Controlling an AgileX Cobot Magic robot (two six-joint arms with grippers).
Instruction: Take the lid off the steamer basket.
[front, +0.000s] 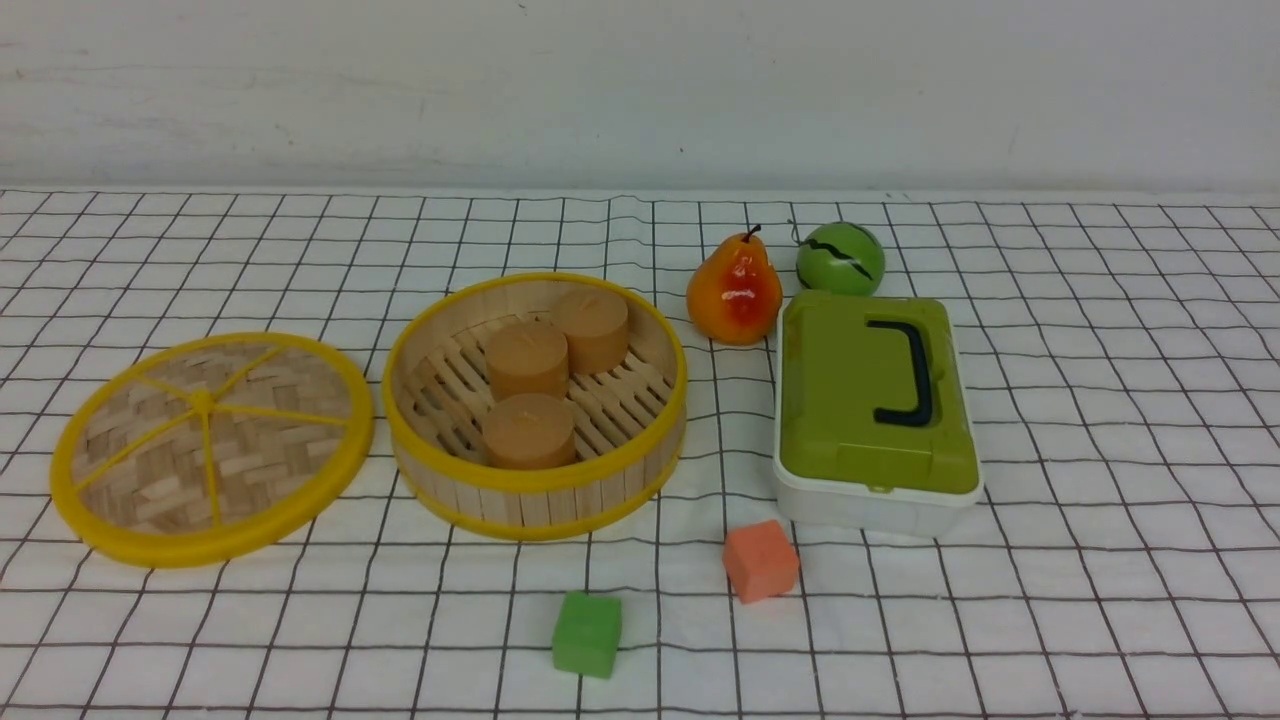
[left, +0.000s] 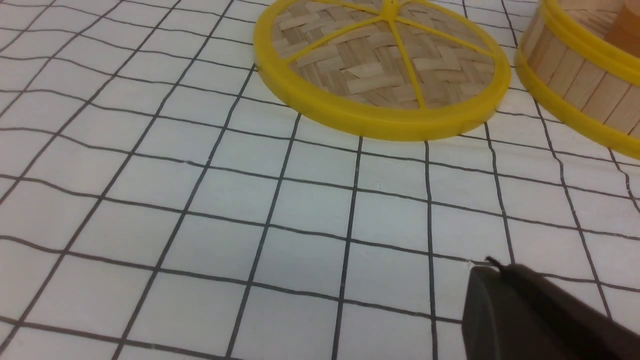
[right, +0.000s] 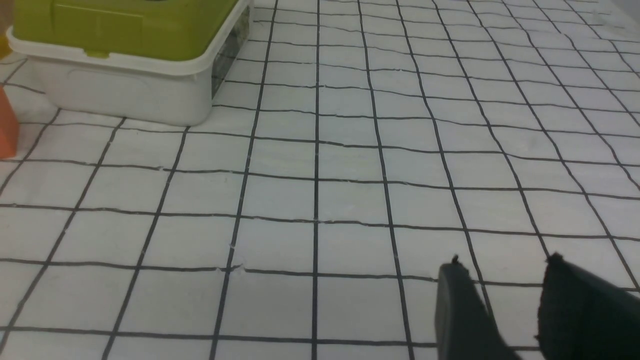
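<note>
The lid (front: 212, 447), a flat woven-bamboo disc with a yellow rim and spokes, lies flat on the cloth just left of the steamer basket (front: 535, 480). The basket is open and holds three tan cylinders (front: 527, 360). Neither gripper shows in the front view. In the left wrist view the lid (left: 382, 70) and the basket's wall (left: 575, 80) lie ahead of my left gripper (left: 492, 267), whose jaws are pressed together with nothing between them. My right gripper (right: 505, 262) is open and empty above bare cloth.
A white box with a green lid and black handle (front: 875, 410) stands right of the basket; it also shows in the right wrist view (right: 130, 55). A pear (front: 733, 290) and a green ball (front: 840, 258) sit behind it. An orange cube (front: 760, 560) and a green cube (front: 587, 633) lie in front.
</note>
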